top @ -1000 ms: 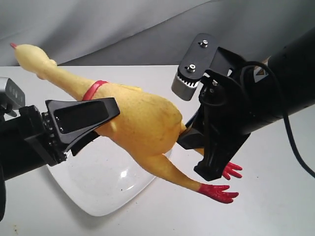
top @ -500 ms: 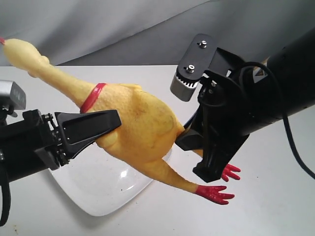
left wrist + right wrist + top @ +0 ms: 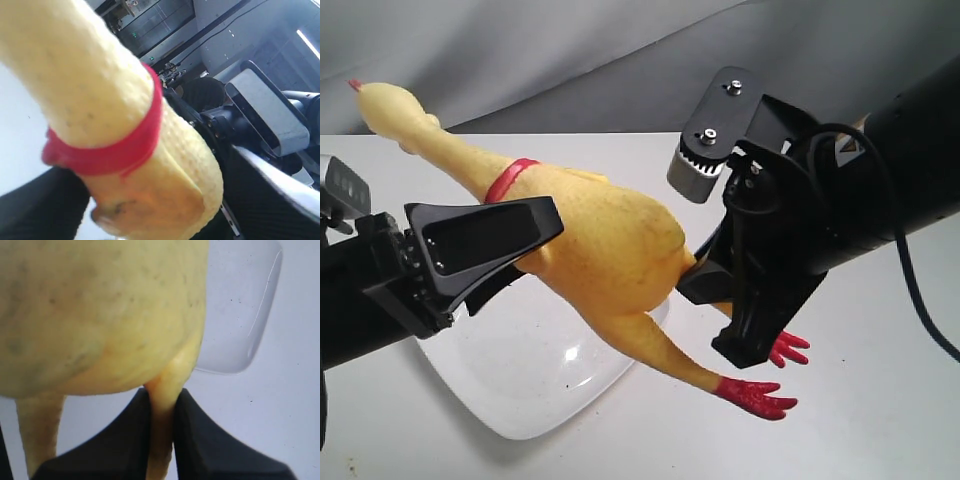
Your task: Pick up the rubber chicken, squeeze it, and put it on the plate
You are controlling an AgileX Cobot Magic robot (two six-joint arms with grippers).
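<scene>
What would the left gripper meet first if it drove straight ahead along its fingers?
The long yellow rubber chicken: the left gripper has its fingers flanking the body, so the toy blocks the way at once. Beyond it, likely the right gripper.

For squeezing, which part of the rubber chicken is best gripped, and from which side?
Probably the rubber chicken by its wide body behind the red collar, coming from the side, across its width: that part bulges, while neck and legs are thin. The left end effector closes there.
</scene>
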